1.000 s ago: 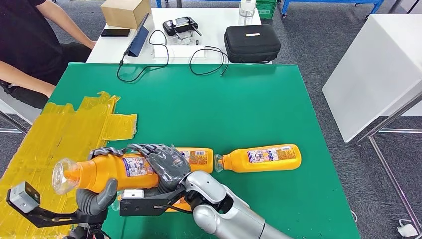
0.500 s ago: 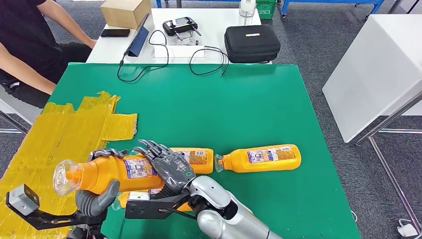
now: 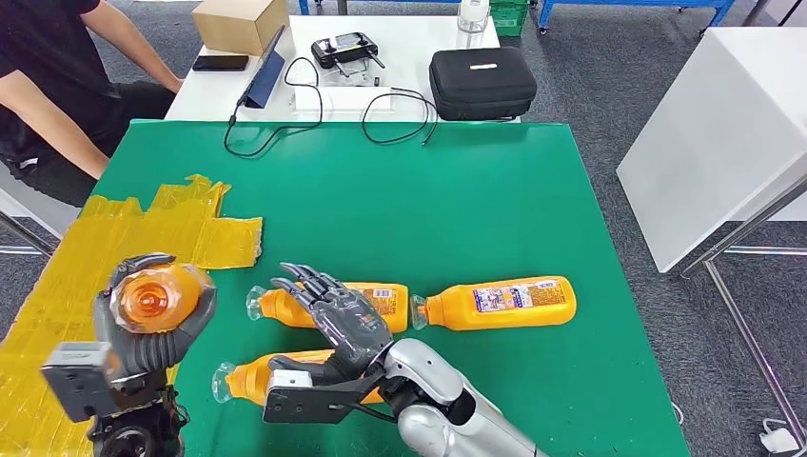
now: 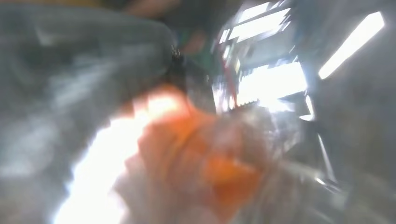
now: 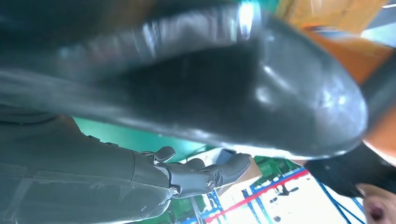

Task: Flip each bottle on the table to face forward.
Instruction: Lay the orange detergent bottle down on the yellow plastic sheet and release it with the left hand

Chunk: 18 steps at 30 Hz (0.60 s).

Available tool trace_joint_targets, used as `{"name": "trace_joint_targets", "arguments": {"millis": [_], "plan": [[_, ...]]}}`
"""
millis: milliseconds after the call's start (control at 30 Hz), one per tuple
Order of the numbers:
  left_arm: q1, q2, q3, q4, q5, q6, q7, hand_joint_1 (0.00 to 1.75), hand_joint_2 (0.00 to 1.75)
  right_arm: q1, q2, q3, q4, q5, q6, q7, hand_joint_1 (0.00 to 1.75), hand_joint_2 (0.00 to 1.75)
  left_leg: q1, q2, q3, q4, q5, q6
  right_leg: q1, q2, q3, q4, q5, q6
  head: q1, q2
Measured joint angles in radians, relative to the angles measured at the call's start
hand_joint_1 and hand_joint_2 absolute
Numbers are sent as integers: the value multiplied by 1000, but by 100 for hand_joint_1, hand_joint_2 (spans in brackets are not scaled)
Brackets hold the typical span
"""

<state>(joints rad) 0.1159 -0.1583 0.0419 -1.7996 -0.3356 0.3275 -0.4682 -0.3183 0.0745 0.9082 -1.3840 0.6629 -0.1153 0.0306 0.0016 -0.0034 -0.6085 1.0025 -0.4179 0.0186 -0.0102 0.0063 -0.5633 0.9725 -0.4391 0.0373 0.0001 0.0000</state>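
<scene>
My left hand (image 3: 143, 343) grips an orange bottle (image 3: 155, 297) above the yellow tape, its clear cap end pointing up at the head camera. The left wrist view is blurred, with the orange bottle (image 4: 196, 158) close in front. My right hand (image 3: 341, 319) hovers with fingers spread and holds nothing. It partly covers a second bottle (image 3: 381, 305) lying on the green table (image 3: 428, 209). A third bottle (image 3: 500, 303) lies to its right, cap to the left. Another bottle (image 3: 252, 376) lies near the front edge, partly under my right wrist.
Yellow tape (image 3: 124, 248) covers the table's left part. Behind the green table, a white table (image 3: 400, 43) carries a black case (image 3: 481, 81), cables, a controller and a cardboard box (image 3: 238, 24). A seated person (image 3: 48, 105) is at the far left.
My right hand let go of the lifted bottle and spread its fingers. My left hand swung the bottle so its cap end now points at the head camera.
</scene>
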Motion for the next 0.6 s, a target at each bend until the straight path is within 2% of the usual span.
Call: {"name": "trace_joint_targets", "arguments": {"millis": [100,200,400,533,600], "plan": [[-35,18,24,43,-293,164,34,175,175,15,-19,-6,-45,-32,13,-14,0,0,0,0,0,0,0,0,0,0,0,0,0,0,0,0],[-61,45,45,102,-475,262,72,175,175,25,-36,-9,-75,-51,29,-18,0,0,0,0,0,0,0,0,0,0,0,0,0,0,0,0],[-89,77,66,181,-550,302,98,175,175,35,-58,-10,-103,-57,32,-22,0,0,0,0,0,0,0,0,0,0,0,0,0,0,0,0],[-108,99,67,231,-689,346,165,175,175,35,-64,-10,-104,-73,43,-21,0,0,0,0,0,0,0,0,0,0,0,0,0,0,0,0],[-128,121,66,279,-784,355,210,175,175,33,-65,-10,-102,-87,67,-10,0,87,0,0,0,0,0,0,0,0,0,0,0,0,0,0]]}}
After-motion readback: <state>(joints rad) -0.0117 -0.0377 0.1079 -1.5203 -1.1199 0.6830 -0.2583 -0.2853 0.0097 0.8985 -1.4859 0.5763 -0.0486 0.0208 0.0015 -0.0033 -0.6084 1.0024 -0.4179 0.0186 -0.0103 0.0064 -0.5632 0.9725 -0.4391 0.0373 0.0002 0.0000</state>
